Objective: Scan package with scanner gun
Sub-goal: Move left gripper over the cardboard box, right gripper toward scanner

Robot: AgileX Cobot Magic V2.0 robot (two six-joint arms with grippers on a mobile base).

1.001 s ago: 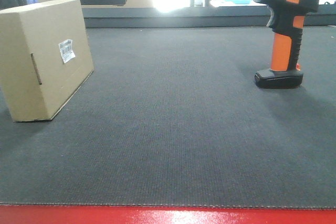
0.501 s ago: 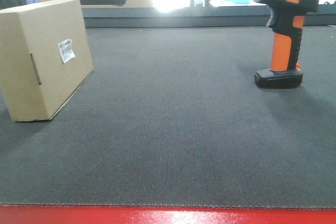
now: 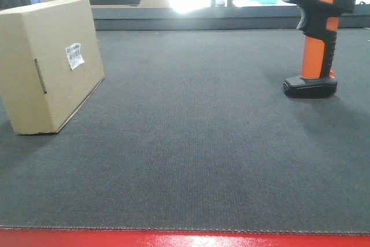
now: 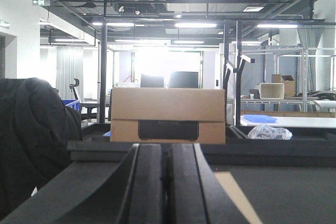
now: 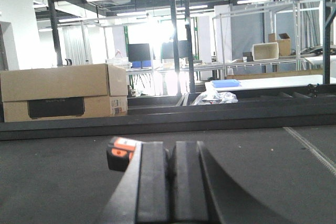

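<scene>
A plain tan rectangular cardboard package [image 3: 49,65] is seen standing on the dark grey woven mat [image 3: 191,143] at the left of the front view, with 1 corner turned toward the camera. A small white barcode label [image 3: 74,56] is stuck high on its right-hand face, and a narrow dark slot is cut into the face on the left. A pistol-shaped orange and black scanner gun [image 3: 315,33] is set upright on its flat black foot at the far right of the mat, well apart from the package; its black head with an orange top is pointed left, above an orange stem backed in black. A red strip [image 3: 185,239] is seen along the mat's near edge. In the left wrist view the left gripper [image 4: 167,148] is shown with its 2 black fingers [image 4: 152,182] pressed together and nothing between them. The right gripper [image 5: 171,148] is likewise closed on nothing, and an orange and black part of the scanner gun [image 5: 122,153] is glimpsed just left of it. A larger tan cardboard box with a dark panel [image 4: 168,115] is seen beyond the mat.
</scene>
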